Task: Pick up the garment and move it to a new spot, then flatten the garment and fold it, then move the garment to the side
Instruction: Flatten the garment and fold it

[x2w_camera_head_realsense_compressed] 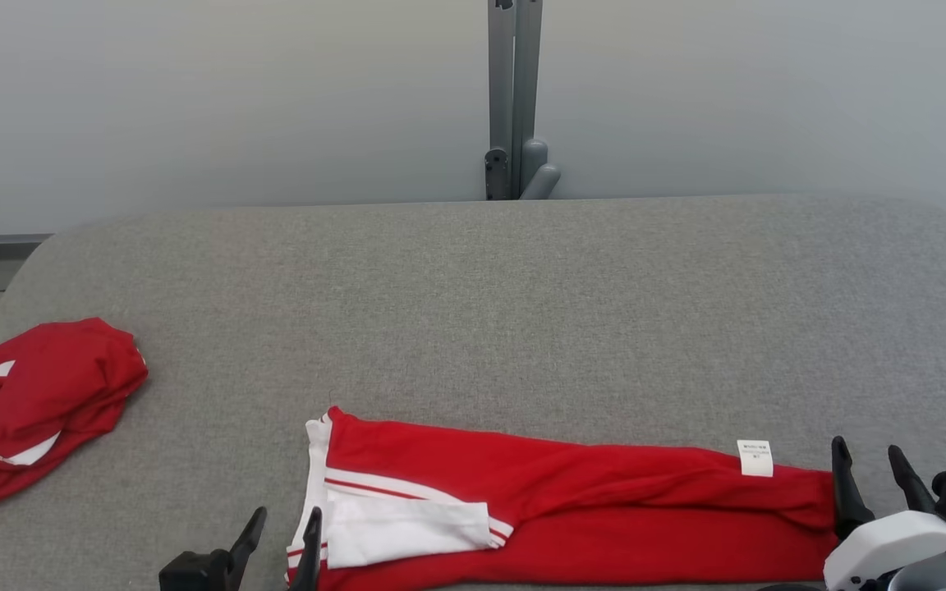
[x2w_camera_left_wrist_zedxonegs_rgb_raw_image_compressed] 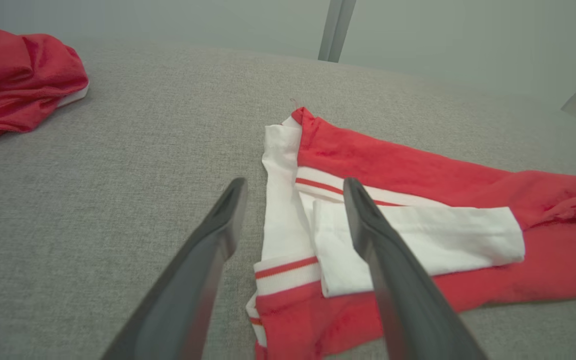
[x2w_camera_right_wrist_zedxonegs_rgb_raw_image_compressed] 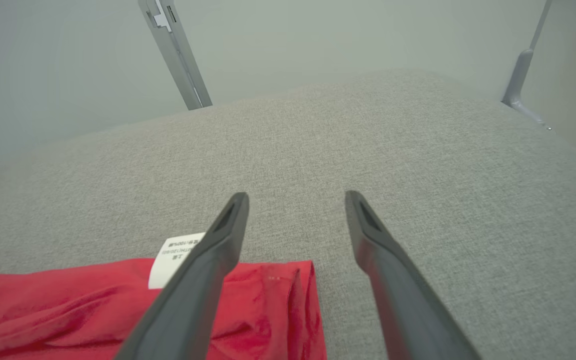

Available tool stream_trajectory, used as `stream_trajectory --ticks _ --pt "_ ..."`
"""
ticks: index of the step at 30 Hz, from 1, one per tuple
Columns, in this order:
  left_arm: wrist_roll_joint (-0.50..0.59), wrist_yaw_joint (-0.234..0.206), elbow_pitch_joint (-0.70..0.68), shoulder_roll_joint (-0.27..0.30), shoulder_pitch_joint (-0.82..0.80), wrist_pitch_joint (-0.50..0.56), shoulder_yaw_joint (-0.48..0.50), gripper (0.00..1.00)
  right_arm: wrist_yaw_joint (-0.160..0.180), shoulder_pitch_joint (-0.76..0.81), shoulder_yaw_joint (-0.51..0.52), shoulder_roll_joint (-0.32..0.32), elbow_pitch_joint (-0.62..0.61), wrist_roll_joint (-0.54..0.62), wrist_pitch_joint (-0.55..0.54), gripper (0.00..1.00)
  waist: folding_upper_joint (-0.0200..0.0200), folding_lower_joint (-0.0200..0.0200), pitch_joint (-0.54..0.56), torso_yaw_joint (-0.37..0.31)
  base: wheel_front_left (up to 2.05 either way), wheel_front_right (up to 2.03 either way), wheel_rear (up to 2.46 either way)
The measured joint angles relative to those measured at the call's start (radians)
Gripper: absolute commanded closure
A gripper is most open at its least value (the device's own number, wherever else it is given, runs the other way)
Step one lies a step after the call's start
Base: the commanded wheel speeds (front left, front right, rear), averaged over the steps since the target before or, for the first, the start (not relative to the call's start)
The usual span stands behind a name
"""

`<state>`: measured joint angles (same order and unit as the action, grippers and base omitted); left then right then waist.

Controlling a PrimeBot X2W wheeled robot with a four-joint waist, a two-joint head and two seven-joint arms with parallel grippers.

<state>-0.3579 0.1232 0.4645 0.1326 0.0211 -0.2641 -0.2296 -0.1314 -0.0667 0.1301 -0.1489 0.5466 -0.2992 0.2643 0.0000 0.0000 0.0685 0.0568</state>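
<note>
Head view puts the garment (x2w_camera_head_realsense_compressed: pixel 604 509) as a long red strip along the near edge of the bench (x2w_camera_head_realsense_compressed: pixel 473 312). My left claw (x2w_camera_head_realsense_compressed: pixel 287 517) sits at its white-trimmed end and my right claw (x2w_camera_head_realsense_compressed: pixel 867 450) at the labelled end, both spread wide and empty. I judge the folding is under way; next I must pinch one end squarely and carry it over the other.

Illumination was bright, even and diffuse, with no single source evident. Shadows were faint; a thin, soft one lay along the near edge of the red garment (x2w_camera_left_wrist_zedxonegs_rgb_raw_image_compressed: pixel 418 165). The grey table (x2w_camera_head_realsense_compressed: pixel 473 312) showed no glare. The head view was sharp. In the wrist views, the left gripper (x2w_camera_left_wrist_zedxonegs_rgb_raw_image_compressed: pixel 294 184) and right gripper (x2w_camera_right_wrist_zedxonegs_rgb_raw_image_compressed: pixel 295 197) blurred near the lens, and the far post (x2w_camera_right_wrist_zedxonegs_rgb_raw_image_compressed: pixel 175 55) leaned from wide-angle distortion.
</note>
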Motion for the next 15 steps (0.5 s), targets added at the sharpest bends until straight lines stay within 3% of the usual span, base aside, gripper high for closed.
stream_trajectory --ticks 7,15 --pt "0.082 0.000 -0.032 -0.042 0.031 0.000 0.084 0.00 0.000 0.024 0.004 0.022 0.002 0.013 0.000 0.00 0.0000 0.0000 0.007 -0.007 0.00 0.00 0.00" --pt "0.125 0.004 -0.032 -0.065 0.040 0.000 0.107 0.00 0.000 0.031 -0.006 0.031 0.081 0.001 0.000 0.00 0.0000 0.0000 -0.001 0.000 0.00 0.00 0.00"
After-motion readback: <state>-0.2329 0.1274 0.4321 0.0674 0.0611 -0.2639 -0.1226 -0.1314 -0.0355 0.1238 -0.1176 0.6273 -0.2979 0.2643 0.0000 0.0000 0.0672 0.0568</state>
